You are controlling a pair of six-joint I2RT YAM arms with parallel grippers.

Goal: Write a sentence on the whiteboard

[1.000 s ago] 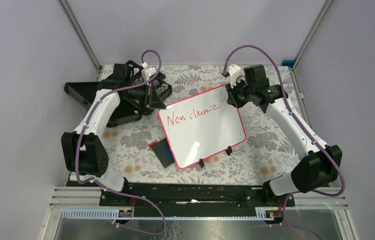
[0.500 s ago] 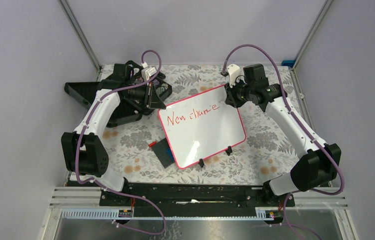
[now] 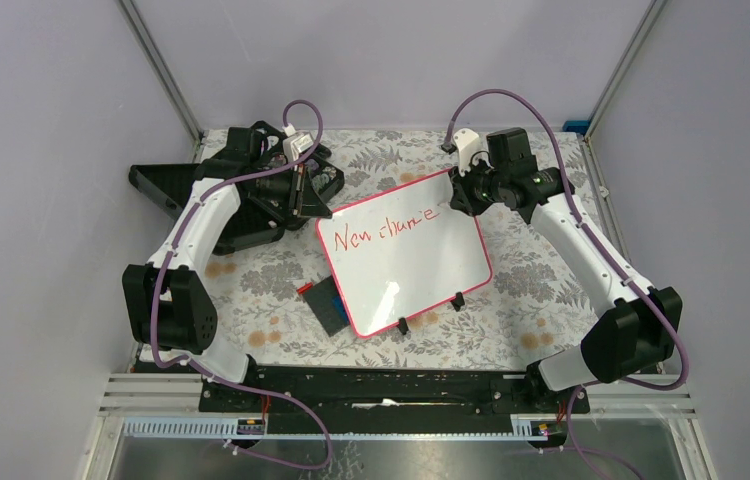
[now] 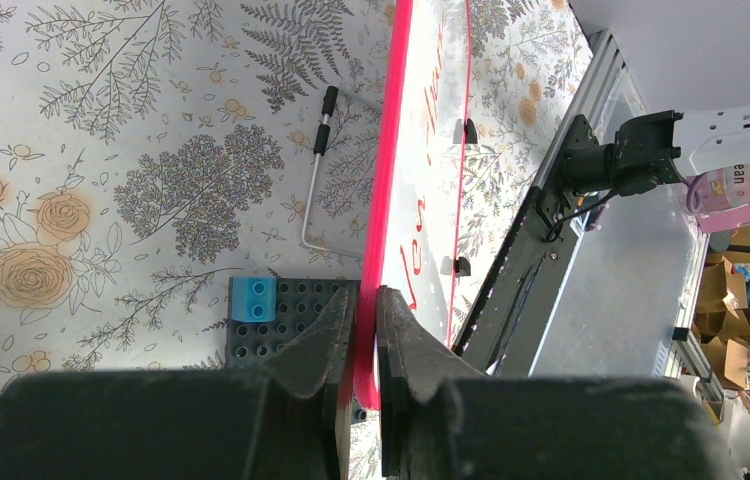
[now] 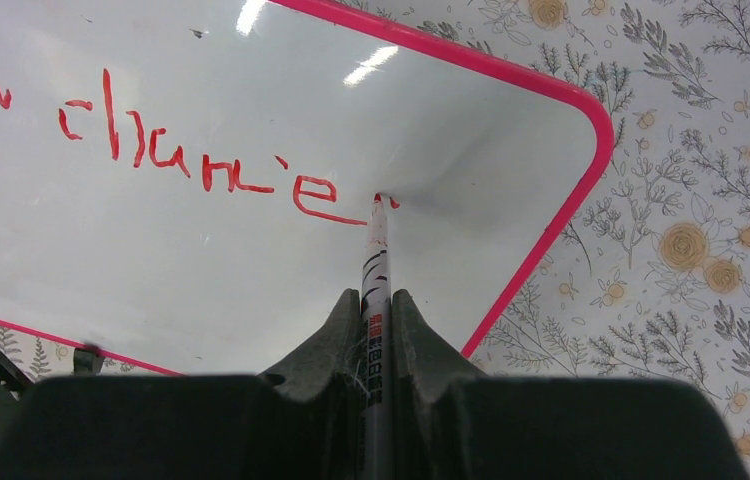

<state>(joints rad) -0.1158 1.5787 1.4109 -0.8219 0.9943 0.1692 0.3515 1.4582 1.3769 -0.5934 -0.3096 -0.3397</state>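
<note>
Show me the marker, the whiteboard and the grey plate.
marker (image 5: 375, 262), right wrist view, on its barrel below the tip.
whiteboard (image 3: 421, 268), top view, on its bare white face.
plate (image 4: 296, 300), left wrist view, on its studded grey top.

Count on inspection: one whiteboard (image 3: 413, 268) with two clip feet (image 3: 403, 325); two red words (image 3: 406, 221), one line. One marker (image 5: 377, 240). Two grippers: left gripper (image 4: 367, 296), right gripper (image 5: 376, 298). One plate (image 3: 323, 303). One wire rod (image 4: 316, 165).
</note>
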